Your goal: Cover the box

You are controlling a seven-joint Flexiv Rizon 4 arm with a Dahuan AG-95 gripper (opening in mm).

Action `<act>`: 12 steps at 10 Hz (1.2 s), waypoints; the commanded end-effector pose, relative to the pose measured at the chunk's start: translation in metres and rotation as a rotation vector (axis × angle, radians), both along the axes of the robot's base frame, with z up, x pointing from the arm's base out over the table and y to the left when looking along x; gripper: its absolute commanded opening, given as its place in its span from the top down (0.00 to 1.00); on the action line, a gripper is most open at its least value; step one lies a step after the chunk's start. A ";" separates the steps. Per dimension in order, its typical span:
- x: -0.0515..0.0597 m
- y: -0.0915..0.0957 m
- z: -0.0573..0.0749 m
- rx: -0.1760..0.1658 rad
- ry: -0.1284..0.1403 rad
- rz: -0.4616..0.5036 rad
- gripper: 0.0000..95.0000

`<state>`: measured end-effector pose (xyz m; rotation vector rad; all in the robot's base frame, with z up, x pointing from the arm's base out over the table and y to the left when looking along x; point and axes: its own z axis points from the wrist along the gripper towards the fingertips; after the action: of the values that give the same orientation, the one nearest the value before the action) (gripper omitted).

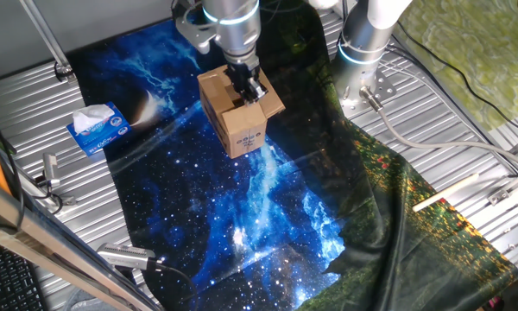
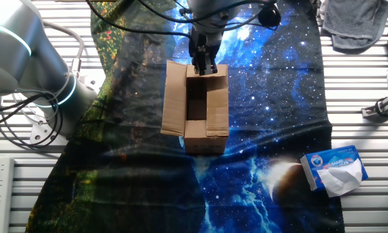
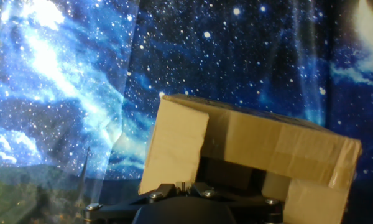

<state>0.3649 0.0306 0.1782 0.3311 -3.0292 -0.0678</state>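
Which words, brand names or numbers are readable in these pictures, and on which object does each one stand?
No text can be read here.
Brown cardboard of the box: dark print, too small and blurred to read.
Tissue box: blue and white printing, also too blurred to read.

The brown cardboard box (image 1: 239, 115) stands upright on the starry cloth, flaps apparently part-folded, dark print facing sideways.
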 end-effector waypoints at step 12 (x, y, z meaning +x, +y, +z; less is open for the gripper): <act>-0.015 -0.013 0.004 -0.002 0.005 -0.033 1.00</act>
<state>0.3495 0.0175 0.1811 0.2819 -3.0323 -0.0666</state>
